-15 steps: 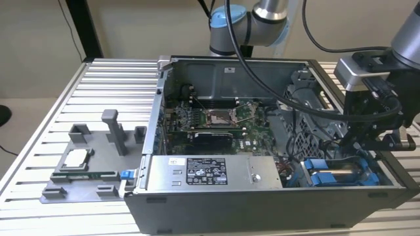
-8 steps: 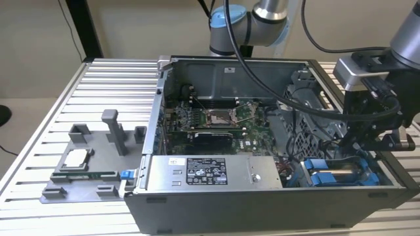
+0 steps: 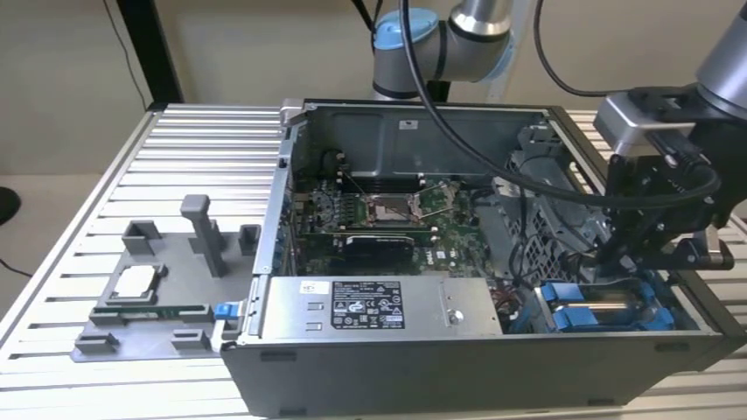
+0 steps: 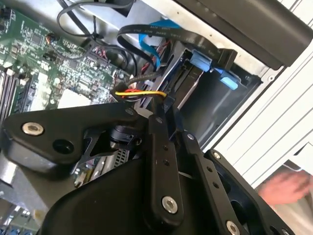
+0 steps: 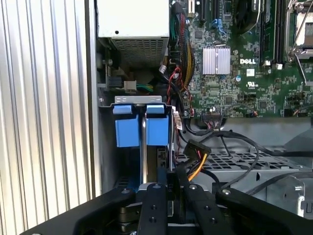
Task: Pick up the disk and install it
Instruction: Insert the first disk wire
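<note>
The disk (image 3: 607,313) sits in the drive bay at the near corner of the open computer case, on the exterior view's right. Its silver face shows between bright blue carrier parts. In the first wrist view its two blue tabs (image 5: 129,129) stand side by side with a silver strip between them. My gripper (image 3: 624,261) hangs just above the bay and the disk. Its black fingers (image 5: 154,205) lie close together in both wrist views, and I see nothing held between them. The gripper tip (image 4: 168,105) points into the bay beside a blue tab (image 4: 200,61).
Black, red and orange cables (image 5: 195,159) run right beside the gripper tip. The grey power supply box (image 3: 350,306) and the motherboard (image 3: 386,219) take up the rest of the case. A grey fixture (image 3: 152,302) lies on the slatted table. A blurred hand (image 4: 288,186) is outside the case.
</note>
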`<state>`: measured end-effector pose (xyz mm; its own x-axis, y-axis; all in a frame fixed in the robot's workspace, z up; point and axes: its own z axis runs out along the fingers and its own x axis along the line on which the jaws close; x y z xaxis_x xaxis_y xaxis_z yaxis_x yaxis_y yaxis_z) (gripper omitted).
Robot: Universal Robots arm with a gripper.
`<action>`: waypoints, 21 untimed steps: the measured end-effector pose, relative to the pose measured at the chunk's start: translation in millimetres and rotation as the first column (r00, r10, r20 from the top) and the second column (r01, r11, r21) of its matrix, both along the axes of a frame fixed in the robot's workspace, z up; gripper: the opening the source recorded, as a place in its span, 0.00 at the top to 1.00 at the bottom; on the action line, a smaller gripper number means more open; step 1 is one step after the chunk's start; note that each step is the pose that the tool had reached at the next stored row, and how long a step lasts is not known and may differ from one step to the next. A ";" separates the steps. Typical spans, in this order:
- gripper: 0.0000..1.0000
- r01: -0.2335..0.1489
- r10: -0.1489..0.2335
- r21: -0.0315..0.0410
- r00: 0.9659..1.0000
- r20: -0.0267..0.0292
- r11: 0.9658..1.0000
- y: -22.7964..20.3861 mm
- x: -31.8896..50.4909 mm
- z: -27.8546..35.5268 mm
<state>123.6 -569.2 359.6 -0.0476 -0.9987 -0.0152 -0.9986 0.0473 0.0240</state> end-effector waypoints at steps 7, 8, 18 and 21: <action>1.00 0.000 0.000 -0.001 1.000 -0.015 1.000 0.0 9.5 -4.1; 1.00 0.000 0.000 -0.002 1.000 -0.015 1.000 0.1 10.5 -4.9; 1.00 0.000 0.000 -0.005 1.000 -0.025 1.000 5.9 16.1 -11.9; 1.00 -0.001 0.000 -0.011 0.999 -0.054 1.000 8.7 19.1 -12.0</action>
